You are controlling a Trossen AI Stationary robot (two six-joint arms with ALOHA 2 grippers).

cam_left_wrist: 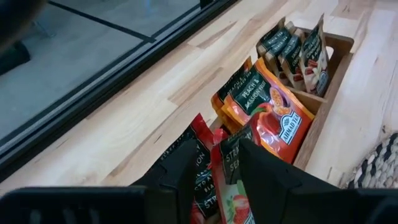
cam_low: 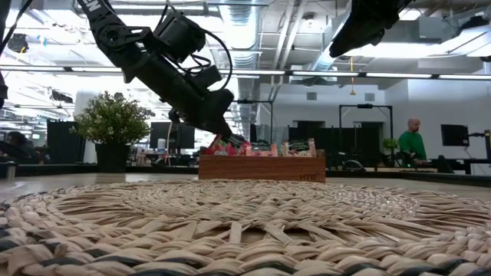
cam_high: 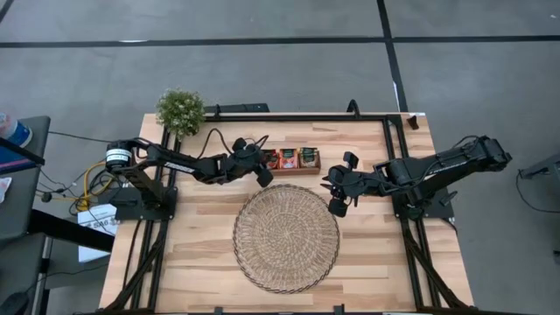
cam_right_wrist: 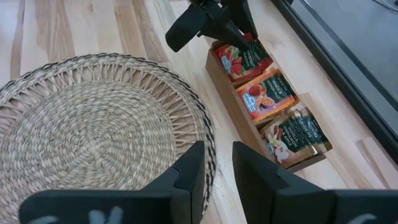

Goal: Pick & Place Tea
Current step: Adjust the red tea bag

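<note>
Left gripper (cam_left_wrist: pixel 214 165) astride half-hidden sachet (cam_left_wrist: pixel 231 193)

**Arm Hardware: Visible Features**

Both arms are matte black with jointed tubular links. The left arm (cam_high: pixel 179 162) carries a looped black cable and a silver-banded base motor (cam_high: pixel 116 156). The right arm (cam_high: pixel 437 164) mounts on a black base plate.

Bare surface (cam_high: pixel 201 262) lies open at lower left and lower right of the high view. The round woven mat (cam_high: pixel 286 237) fills the middle. Across the upper middle, the left arm (cam_high: pixel 188 163), wooden tray (cam_high: pixel 308 170) and right arm (cam_high: pixel 420 166) block passage; a potted plant (cam_high: pixel 180 110) occupies the upper left corner.
</note>
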